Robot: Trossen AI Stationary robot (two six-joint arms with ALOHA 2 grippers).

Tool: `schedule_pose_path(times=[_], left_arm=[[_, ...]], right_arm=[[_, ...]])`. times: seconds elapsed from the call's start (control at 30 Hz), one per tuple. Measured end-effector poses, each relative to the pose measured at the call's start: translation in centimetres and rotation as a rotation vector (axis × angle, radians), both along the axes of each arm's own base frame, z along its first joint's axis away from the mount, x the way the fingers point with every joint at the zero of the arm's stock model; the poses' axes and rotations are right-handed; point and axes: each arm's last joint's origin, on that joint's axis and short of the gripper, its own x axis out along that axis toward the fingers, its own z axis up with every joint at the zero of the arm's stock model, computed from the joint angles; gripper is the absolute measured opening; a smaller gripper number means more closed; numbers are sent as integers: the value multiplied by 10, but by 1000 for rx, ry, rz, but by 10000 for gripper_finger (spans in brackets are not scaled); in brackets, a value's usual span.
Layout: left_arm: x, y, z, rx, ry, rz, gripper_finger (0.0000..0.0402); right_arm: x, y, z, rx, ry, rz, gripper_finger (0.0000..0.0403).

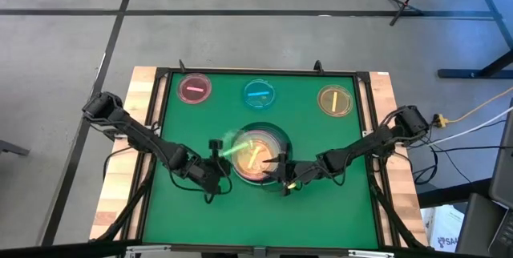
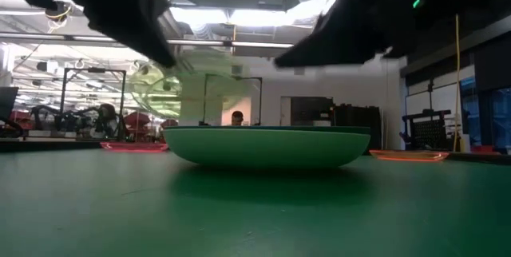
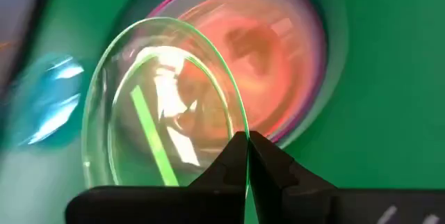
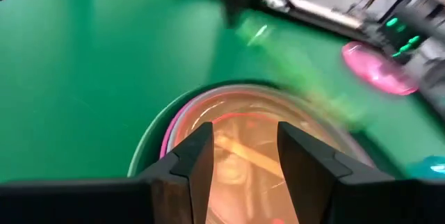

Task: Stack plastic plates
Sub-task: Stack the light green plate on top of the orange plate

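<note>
Left tool [image 3: 247, 156] clamped on green plate [image 3: 160, 106] tilted over stack's [image 1: 258, 155] left edge, right tool [image 4: 245, 156] apart at stack's right

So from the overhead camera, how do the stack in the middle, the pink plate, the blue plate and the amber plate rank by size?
1. Central stack of large round plastic plates, clearly largest.
2. Small translucent pink plate, blue plate and amber plate: these look alike in size, so no ranking between them.

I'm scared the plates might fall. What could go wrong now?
The left tool pinches only the rim of the small green plate, held tilted above the stack of plates; it might slip or land crooked. The right tool hovers open at the stack's edge, so the green plate could bump it.
</note>
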Motion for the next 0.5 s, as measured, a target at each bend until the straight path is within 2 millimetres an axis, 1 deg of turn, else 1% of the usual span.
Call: schedule_pose_path(times=[0.13,0.27,0.37,0.5], left_arm=[[11,-3,-2,-93,-68,-117,1],[24,-3,-8,-120,-88,-184,1],[35,0,-19,-136,-82,-207,1],[45,9,-35,-113,-54,-184,2]], right_arm=[[-18,10,21,-107,-11,-49,149],[-36,15,40,-173,-18,-112,149],[-43,16,46,-179,-11,-113,149],[-45,16,45,-173,8,-113,149]])
